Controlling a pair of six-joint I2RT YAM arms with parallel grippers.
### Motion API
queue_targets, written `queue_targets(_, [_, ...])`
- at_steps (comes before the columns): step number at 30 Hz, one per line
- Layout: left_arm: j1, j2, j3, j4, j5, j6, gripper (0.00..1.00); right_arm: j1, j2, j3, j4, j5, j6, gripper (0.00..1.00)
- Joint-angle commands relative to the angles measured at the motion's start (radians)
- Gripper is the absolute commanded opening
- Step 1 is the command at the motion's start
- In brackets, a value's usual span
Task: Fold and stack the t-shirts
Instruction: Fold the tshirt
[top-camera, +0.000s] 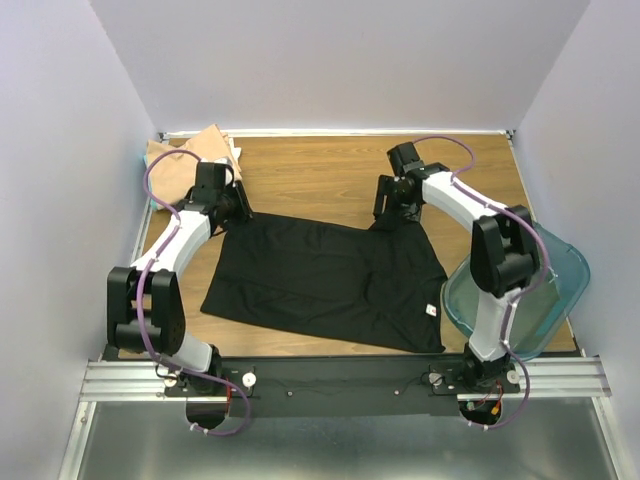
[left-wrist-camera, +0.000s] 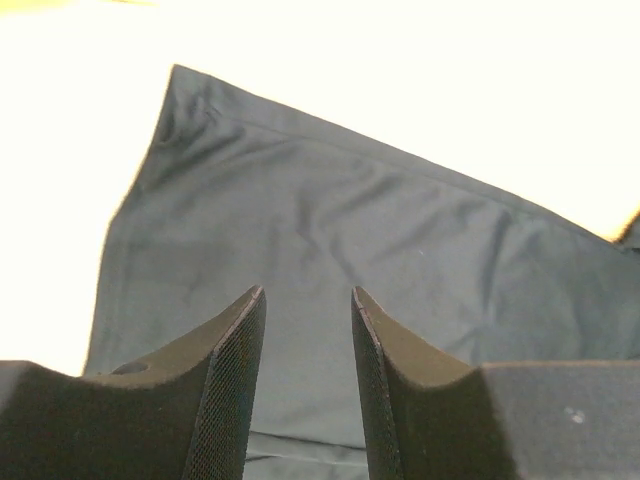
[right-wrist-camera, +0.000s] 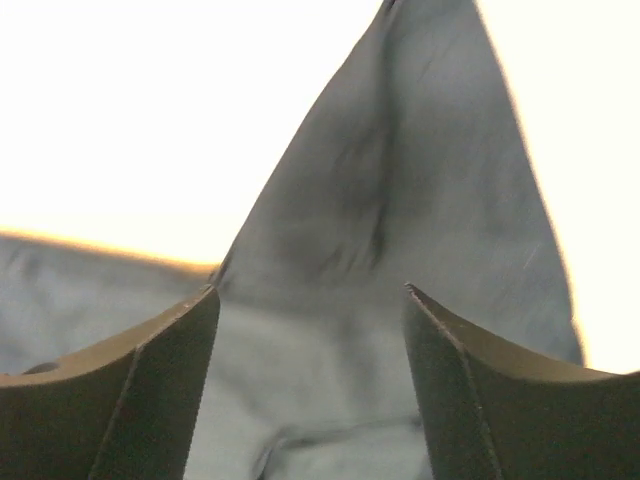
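Black t-shirt (top-camera: 325, 280) flat on table (top-camera: 320, 165), long axis left-right. Left jaws over its far-left corner, right jaws over far-right sleeve; both open, nothing gripped

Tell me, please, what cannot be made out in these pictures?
- Top view: far corners of black shirt, hidden under left gripper and right gripper.
- Top view: tag, too small to read.
- Top view: tan shirts, partly behind left arm; count unclear.
- Wrist views: table, washed out by glare.
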Motion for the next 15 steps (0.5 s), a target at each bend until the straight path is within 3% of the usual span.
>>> queue_targets(1, [0.015,0.028,0.051,-0.022,-0.007,0.068,0.47,-0.048,0.105,0.126,-0.016,0.053,-0.076,0.77])
queue_targets(7, [0.026,0.071,0.071,-0.014,0.002,0.069,0.47,-0.094,0.207,0.247,-0.003,0.036,-0.125,0.7])
queue_targets(15, [0.028,0.111,0.091,-0.02,0.004,0.066,0.47,-0.103,0.273,0.273,0.015,-0.021,-0.147,0.62])
